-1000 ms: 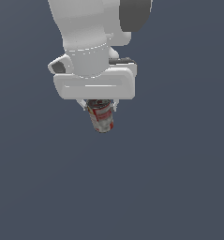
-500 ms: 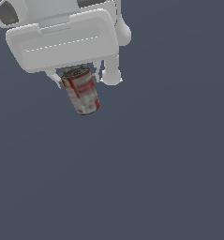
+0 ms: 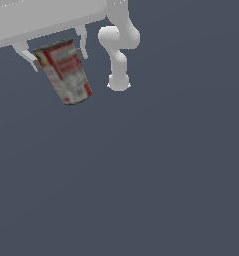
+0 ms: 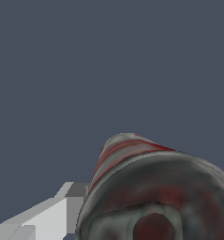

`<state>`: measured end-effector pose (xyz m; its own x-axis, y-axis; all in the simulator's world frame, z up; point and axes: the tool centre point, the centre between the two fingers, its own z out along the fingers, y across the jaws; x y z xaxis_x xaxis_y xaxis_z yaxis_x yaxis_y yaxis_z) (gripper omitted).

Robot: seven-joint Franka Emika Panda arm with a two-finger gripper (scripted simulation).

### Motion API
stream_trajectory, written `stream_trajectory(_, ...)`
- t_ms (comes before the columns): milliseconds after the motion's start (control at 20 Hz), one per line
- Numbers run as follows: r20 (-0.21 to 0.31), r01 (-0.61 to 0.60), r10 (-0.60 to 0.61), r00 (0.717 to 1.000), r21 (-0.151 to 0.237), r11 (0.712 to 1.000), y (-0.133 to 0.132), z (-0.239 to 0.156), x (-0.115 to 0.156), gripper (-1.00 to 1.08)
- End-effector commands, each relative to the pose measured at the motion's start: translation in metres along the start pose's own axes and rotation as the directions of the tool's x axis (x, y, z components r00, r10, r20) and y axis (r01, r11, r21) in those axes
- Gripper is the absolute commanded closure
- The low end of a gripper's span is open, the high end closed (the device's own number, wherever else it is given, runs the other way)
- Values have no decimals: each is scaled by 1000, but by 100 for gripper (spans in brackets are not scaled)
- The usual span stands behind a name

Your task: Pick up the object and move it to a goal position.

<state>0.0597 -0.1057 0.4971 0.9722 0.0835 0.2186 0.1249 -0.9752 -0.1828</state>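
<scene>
Exterior view shows the pick-up done: the can [image 3: 65,72] hangs tilted in the air beneath the gripper [image 3: 53,52], well clear of the grey surface [image 3: 156,190], near the exterior view's upper left. What remains is carrying it to the goal, and no goal marker is visible. The jaws are closed on the can's upper part, one finger [image 3: 25,53] on each side; the wrist view shows the can's dark end close to the camera
</scene>
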Motion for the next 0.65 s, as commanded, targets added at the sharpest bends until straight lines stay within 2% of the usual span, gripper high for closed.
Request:
stream_trajectory(0, -6, 18, -18, 1000, 5, 1000, 2, -11, 3, 108)
stream_trajectory(600, -11, 44, -44, 999, 15, 999, 7, -27, 8, 108)
